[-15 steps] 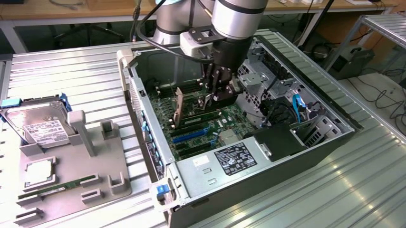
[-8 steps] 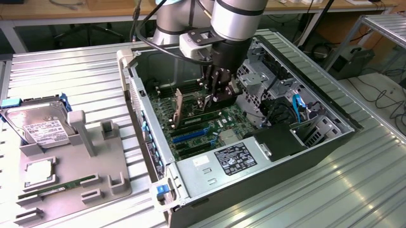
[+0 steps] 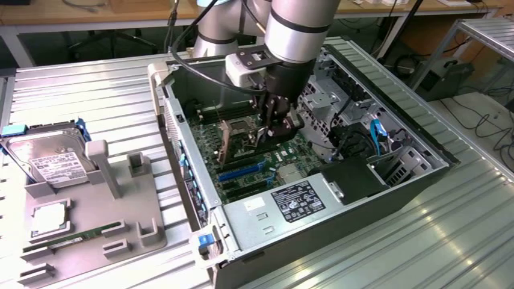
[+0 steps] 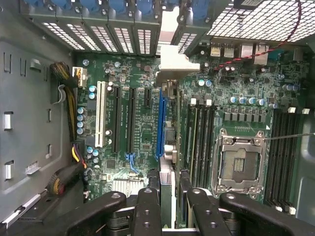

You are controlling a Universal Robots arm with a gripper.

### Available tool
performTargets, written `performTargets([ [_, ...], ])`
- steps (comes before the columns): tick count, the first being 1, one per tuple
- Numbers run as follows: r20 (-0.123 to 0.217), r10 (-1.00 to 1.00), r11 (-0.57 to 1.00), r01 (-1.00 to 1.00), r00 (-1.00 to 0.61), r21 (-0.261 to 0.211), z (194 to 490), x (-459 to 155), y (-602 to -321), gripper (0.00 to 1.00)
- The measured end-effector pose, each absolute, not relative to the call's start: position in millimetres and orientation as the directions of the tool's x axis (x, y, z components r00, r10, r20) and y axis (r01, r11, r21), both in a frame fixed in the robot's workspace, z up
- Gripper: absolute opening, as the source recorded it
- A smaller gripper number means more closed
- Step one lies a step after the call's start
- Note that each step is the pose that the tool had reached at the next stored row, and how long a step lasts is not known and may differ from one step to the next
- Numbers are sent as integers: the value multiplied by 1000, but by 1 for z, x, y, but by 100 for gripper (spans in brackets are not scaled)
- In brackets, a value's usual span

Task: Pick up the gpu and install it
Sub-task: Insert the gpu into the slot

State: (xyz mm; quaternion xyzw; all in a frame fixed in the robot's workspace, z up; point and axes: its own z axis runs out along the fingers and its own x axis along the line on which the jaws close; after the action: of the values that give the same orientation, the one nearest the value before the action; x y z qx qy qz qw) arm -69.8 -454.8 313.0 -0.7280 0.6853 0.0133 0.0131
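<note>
My gripper (image 3: pixel 275 127) is down inside the open computer case (image 3: pixel 418 162), shut on the gpu (image 3: pixel 238 139). The card hangs from the fingers above the motherboard (image 3: pixel 277 158). In the wrist view the gpu (image 4: pixel 170 147) is edge-on between my fingers (image 4: pixel 147 209), and its metal bracket (image 4: pixel 173 59) points toward the rear slot openings. The card's edge runs just beside the long blue slot (image 4: pixel 160 123), still above the board. Gripper midpoint in the wrist view (image 4: pixel 172 199).
A grey fixture (image 3: pixel 96 241) on the exterior view's left holds a hard drive (image 3: pixel 48 159), a processor (image 3: pixel 50 217) and a RAM stick (image 3: pixel 72 238). The power supply (image 3: pixel 293 201), drive cage (image 3: pixel 321 99) and case walls hem in the arm. The CPU socket (image 4: pixel 241 162), cable bundle (image 4: pixel 74 147) and white slot (image 4: pixel 101 113) flank the blue slot.
</note>
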Motion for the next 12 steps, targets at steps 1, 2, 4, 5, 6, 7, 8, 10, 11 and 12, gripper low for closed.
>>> performTargets([
  [1,-37,-997,-60,-998,60,-1,313,-70,-455,26],
  [2,-37,-997,-60,-998,60,-1,313,-70,-455,26],
  [4,-38,-997,-60,-998,60,-1,312,-71,-455,26],
  [5,-38,-997,-60,-998,60,-1,312,-71,-455,26],
  [6,-38,-997,-60,-998,60,-1,312,-72,-455,26],
  [7,-38,-997,-60,-998,60,-1,311,-72,-455,26],
  [8,-38,-997,-60,-998,60,-1,311,-73,-455,26],
  [10,-38,-997,-60,-998,60,-1,310,-74,-455,26],
  [11,-38,-998,-59,-998,59,-1,310,-75,-455,26],
  [12,-38,-998,-57,-998,57,-1,309,-75,-455,26],
])
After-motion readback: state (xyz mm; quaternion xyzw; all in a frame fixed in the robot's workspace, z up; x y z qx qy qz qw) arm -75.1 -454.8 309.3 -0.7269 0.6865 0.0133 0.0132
